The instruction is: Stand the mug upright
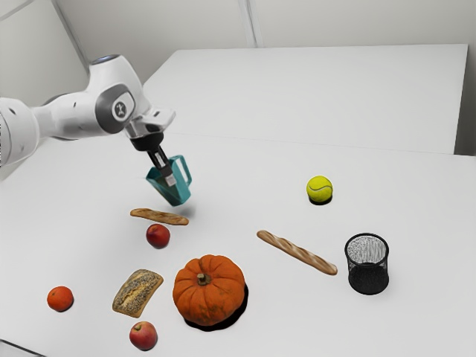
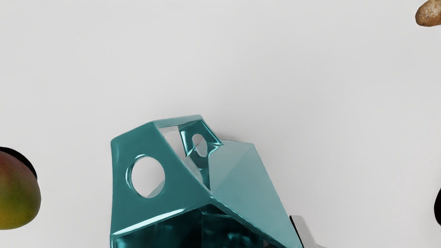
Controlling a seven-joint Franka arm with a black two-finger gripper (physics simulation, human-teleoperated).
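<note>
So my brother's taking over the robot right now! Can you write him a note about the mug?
Gripper: shut on the mug, by its wall as far as I can tell.
Mug: leaning, its mouth tipped toward the exterior view's left, close to a bread stick. Can't tell if it touches the table.
Done: mug gripped.
Left: straighten it, stand it on its base, let go.

Bright, even light washed the white worktop [image 1: 245,167]. A near-black shadow edged the ribbed orange pumpkin [image 1: 209,286] on its side farther from the black two-finger claw [image 1: 170,178]. By the claw, white glints streaked the glossy teal faceted mug [image 2: 241,186], its hollow dark.
</note>
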